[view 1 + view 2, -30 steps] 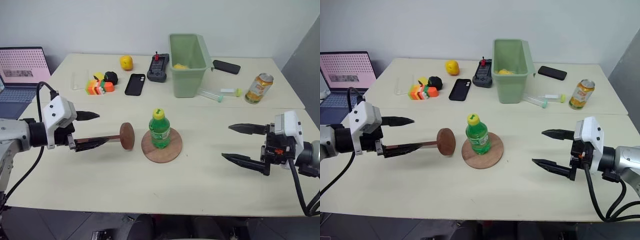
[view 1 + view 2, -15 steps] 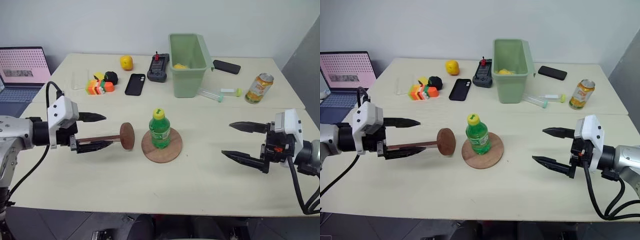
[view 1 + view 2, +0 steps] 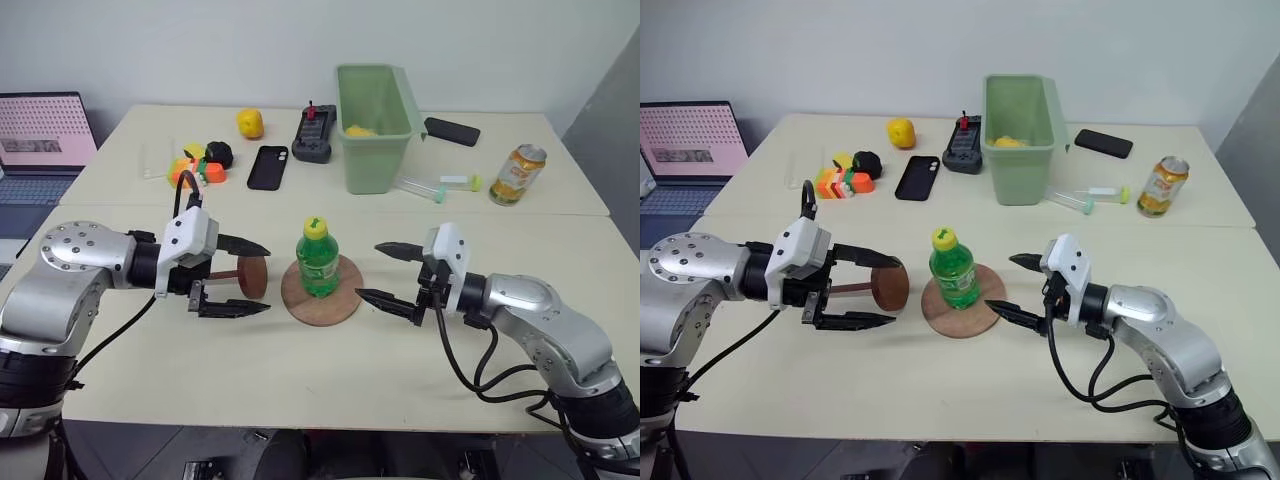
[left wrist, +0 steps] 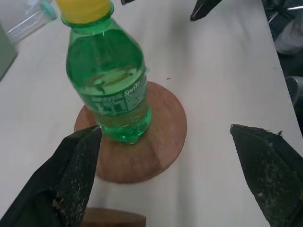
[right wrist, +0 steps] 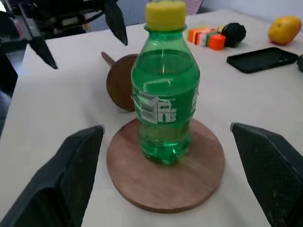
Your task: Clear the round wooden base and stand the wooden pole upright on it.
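A green soda bottle with a yellow cap stands upright on the round wooden base at the table's middle. The wooden pole lies on the table left of the base, its small disc on edge and nearest the base. My left gripper is open, one finger on each side of the pole's disc, not gripping it. Open too, my right gripper points at the bottle from the right, its lower finger near the base's rim. In the right wrist view the bottle stands between my fingers, apart from them.
A green bin stands behind the base. A can and a clear tube are at the back right. A black phone, toy fruit and a controller lie at the back left. A laptop is at far left.
My right gripper swung far left, from the table's right edge up to the bottle. My left gripper moved right along the pole to its disc. Bottle, base and pole stayed put.
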Available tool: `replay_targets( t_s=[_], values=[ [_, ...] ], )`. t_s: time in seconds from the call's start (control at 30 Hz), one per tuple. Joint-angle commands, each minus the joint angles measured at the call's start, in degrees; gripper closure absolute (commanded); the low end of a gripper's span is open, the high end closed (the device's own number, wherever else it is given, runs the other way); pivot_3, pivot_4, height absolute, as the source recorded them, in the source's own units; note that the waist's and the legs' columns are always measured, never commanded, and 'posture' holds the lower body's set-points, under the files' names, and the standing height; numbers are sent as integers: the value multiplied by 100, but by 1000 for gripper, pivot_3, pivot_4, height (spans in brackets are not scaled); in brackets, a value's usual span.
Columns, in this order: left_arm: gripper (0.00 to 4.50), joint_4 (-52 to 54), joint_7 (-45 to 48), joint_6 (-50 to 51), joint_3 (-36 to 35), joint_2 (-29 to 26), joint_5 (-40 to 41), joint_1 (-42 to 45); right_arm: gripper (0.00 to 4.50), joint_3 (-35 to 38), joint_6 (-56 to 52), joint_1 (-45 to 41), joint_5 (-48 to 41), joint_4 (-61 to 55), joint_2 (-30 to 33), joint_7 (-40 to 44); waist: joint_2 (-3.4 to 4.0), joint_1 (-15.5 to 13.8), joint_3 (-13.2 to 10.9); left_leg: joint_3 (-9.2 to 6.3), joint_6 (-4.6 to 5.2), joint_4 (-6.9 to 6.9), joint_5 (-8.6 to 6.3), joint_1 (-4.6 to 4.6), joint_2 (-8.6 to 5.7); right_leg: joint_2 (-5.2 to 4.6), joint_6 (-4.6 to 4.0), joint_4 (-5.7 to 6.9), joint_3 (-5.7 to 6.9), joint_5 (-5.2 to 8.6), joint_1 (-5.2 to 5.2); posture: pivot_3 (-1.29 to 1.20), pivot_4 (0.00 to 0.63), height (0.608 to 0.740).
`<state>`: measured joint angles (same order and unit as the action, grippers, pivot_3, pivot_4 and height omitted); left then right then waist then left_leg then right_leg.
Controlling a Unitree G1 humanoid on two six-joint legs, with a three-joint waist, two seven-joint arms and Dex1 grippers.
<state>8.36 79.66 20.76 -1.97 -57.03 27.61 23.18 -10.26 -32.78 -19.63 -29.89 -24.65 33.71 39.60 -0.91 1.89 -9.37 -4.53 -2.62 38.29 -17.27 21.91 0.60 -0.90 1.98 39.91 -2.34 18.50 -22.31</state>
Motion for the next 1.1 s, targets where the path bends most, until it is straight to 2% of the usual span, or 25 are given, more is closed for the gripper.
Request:
replay_targets(
  t_s=[0.03, 0.43, 0.7, 0.83, 0.93, 1.03, 1.1],
  values=[
    [0, 19, 109, -86, 13, -63, -53, 168, 13, -396, 281, -374, 331, 419, -527, 42, -1, 4, 0, 0, 0, 1, 0, -2, 1, 0, 0, 0, 1, 0, 0, 0, 150, 740],
    [0, 213, 77, 60, -174, -261, -61, -2, 13, -904, 630, -964, 965, 1804, -1726, 187, 1, 44, -1, -2, 1, 5, 0, -8, 1, 2, 0, 11, 1, 0, 1, 0, 150, 740],
    [0, 304, 8, 144, -228, -294, -44, -52, 13, -852, 1074, -1341, 1249, 2825, -2522, 142, 2, 84, -2, -4, 0, 4, 0, -8, 2, 3, 0, 13, 3, 0, 0, 0, 150, 740],
    [0, 328, -18, 159, -241, -297, -40, -56, 13, -794, 1296, -1363, 1422, 3074, -2685, 63, 3, 93, -2, -4, 0, 4, 0, -9, 2, 3, 0, 14, 2, 0, 0, 0, 150, 740],
    [0, 335, -51, 175, -229, -284, -26, -28, 459, -767, 1402, -1284, 1458, 3030, -2702, 90, 4, 103, -3, -4, 0, 4, 0, -9, 2, 3, 0, 13, 2, 0, -1, 0, 150, 740],
    [0, 367, -80, 210, -252, -265, 18, -34, 1141, -729, 1373, -1183, 1419, 2805, -2679, 108, 4, 105, -3, -5, 0, 3, 0, -9, 2, 3, 0, 14, 3, 0, -1, 0, 150, 740],
    [0, 352, -208, 345, -238, -139, 105, 94, 1233, -650, 1247, -1042, 1311, 2435, -2624, 85, 4, 103, -3, -5, 0, 3, 0, -8, 2, 3, 0, 13, 2, 0, -1, 0, 150, 740]
  ],
)
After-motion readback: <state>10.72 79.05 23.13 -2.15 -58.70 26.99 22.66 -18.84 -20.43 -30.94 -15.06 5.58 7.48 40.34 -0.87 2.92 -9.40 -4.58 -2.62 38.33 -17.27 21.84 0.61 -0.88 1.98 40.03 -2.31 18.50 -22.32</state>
